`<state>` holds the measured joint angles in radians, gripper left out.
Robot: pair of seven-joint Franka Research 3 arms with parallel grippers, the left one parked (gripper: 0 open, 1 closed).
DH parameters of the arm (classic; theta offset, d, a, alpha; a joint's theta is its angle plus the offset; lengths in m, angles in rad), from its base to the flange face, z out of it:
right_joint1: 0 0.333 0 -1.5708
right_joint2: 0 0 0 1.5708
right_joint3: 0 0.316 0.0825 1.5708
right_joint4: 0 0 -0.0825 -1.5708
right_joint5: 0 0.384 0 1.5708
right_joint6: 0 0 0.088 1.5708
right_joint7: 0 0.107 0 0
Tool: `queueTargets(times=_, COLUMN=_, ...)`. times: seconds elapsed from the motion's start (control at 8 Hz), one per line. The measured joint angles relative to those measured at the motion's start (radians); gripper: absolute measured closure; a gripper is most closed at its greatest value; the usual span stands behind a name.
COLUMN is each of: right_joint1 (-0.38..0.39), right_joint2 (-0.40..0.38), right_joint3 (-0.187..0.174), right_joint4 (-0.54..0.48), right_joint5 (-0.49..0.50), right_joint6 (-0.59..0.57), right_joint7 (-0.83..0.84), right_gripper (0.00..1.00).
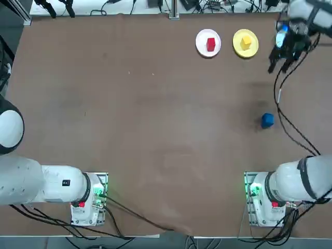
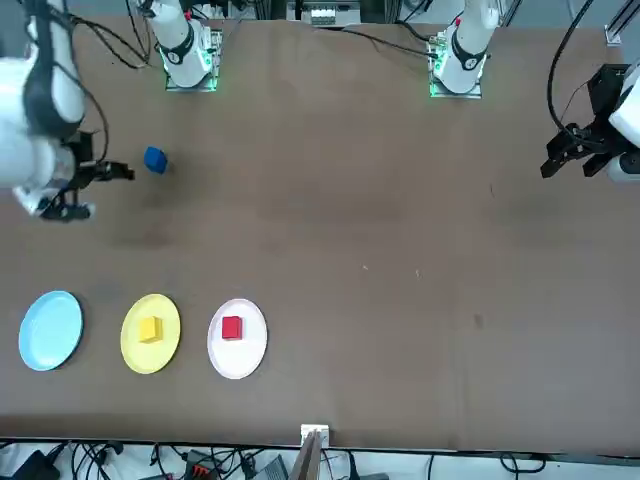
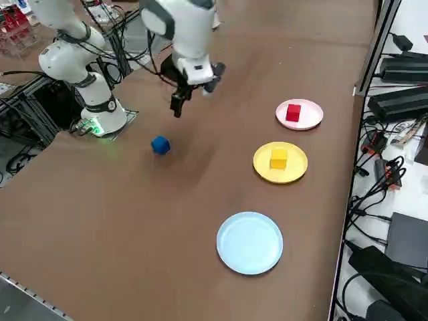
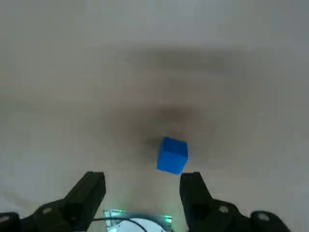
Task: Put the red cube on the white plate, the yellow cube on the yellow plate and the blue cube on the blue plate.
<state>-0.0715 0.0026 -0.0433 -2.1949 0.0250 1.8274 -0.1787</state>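
Right gripper (image 4: 144,193) hangs released and empty above my table (image 1: 129,129), upper right of the top view. Small solid deep-blue cube (image 1: 267,120) lies right of centre. Round light sky-blue plate (image 3: 250,242) is bare. I can read no writing anywhere.

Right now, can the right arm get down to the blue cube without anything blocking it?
Probably yes. The blue cube sits alone on bare table, apart from the plates. The right gripper hangs above and a little aside of it, fingers apart and empty, nothing between them.
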Motion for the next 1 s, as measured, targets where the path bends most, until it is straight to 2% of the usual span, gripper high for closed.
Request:
queueTargets(times=0.12, right_joint1=-0.017, right_joint2=-0.055, right_joint3=0.0, right_joint4=-0.157, right_joint5=-0.005, right_joint6=0.087, right_joint7=-0.005, right_gripper=0.07)
queueTargets(times=0.38, right_joint1=-0.111, right_joint2=-0.1, right_joint3=-0.001, right_joint4=-0.341, right_joint5=-0.008, right_joint6=0.259, right_joint7=-0.001, right_gripper=0.05)
queueTargets(times=0.62, right_joint1=-0.162, right_joint2=-0.099, right_joint3=-0.003, right_joint4=-0.447, right_joint5=-0.008, right_joint6=0.457, right_joint7=0.004, right_gripper=0.04)
queueTargets(times=0.75, right_joint1=-0.161, right_joint2=-0.098, right_joint3=0.0, right_joint4=-0.485, right_joint5=-0.008, right_joint6=0.509, right_joint7=0.015, right_gripper=0.04)
queueTargets(times=1.0, right_joint1=-0.161, right_joint2=-0.098, right_joint3=0.002, right_joint4=-0.513, right_joint5=-0.008, right_joint6=0.539, right_joint7=0.021, right_gripper=0.04)
